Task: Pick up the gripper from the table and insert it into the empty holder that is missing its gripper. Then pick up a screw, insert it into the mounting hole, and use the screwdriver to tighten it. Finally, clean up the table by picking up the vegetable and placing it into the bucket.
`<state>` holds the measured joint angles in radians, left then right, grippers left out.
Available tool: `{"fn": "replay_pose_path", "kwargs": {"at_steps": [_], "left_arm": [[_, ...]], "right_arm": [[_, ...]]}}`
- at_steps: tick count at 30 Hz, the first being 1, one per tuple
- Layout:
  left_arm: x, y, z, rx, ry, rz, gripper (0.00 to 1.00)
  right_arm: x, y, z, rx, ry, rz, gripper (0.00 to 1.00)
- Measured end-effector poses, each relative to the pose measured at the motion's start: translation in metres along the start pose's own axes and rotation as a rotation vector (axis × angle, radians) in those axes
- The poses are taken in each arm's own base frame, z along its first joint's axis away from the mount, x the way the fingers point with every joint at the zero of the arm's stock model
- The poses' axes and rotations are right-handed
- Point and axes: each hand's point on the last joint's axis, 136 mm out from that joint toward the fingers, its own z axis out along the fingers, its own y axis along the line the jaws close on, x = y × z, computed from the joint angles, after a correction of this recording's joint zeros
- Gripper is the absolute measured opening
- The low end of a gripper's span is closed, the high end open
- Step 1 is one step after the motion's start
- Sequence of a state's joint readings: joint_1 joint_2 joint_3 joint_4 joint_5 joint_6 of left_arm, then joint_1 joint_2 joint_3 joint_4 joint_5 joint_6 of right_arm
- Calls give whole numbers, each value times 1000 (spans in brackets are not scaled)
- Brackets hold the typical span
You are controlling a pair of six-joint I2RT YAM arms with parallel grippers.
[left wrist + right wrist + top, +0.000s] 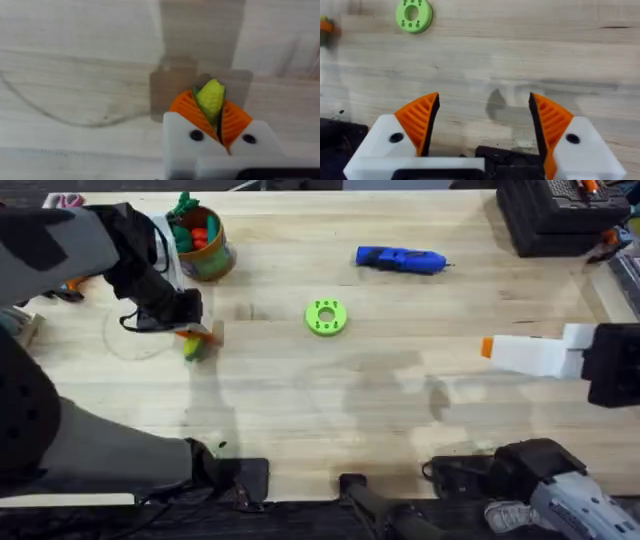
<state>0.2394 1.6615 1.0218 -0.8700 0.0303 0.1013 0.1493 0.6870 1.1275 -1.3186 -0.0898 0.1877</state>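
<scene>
left gripper (215, 117): clamped on the vegetable (210, 97) — the yellow-green toy is pinched between the orange ribbed pads (186, 110) with its tip poking out past them. Looks still down at the wood, not lifted yet, which makes sense if it's about to get carried.

vegetable from above: left part of the overhead frame (194, 345), just below and a bit left of the bucket (207, 248). Short hop up-frame to drop it in, I'd guess.

bucket: upper left of the overhead, already has red and green toy veg in it, so the drop probably needs to go in from the top.

right gripper (482, 120): spread wide, nothing between the pads, both orange tips in place. It sits at the right edge of the overhead (500, 350), parked well clear of the left arm's work — seems deliberate.

screwdriver (400, 260): blue, lying on its side upper middle of the overhead, well apart from both grippers.

green ring (326, 317): flat with holes, near the middle of the frame.

table (330, 420): pale wood planks, a faint circular mark on the left.

room: dark tool case (555, 215) upper right corner, cables and arm bases along the bottom edge.
</scene>
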Motion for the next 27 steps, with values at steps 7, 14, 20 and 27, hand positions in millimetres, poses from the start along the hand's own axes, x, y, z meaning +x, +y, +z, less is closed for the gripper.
{"fn": "replay_pose_path", "kwargs": {"at_steps": [7,14,20,27], "left_arm": [[-6,-17,-21,2,-15,57,23],[-71,-29,-119,-14,-383,102,23],[-128,-29,-171,-31,-673,108,23],[-173,-30,-165,-30,-786,112,23]], "right_arm": [[0,0,0,0,0,0,994],[0,0,0,0,0,0,994],[0,0,0,0,0,0,994],[0,0,0,0,-1,0,994]]}}
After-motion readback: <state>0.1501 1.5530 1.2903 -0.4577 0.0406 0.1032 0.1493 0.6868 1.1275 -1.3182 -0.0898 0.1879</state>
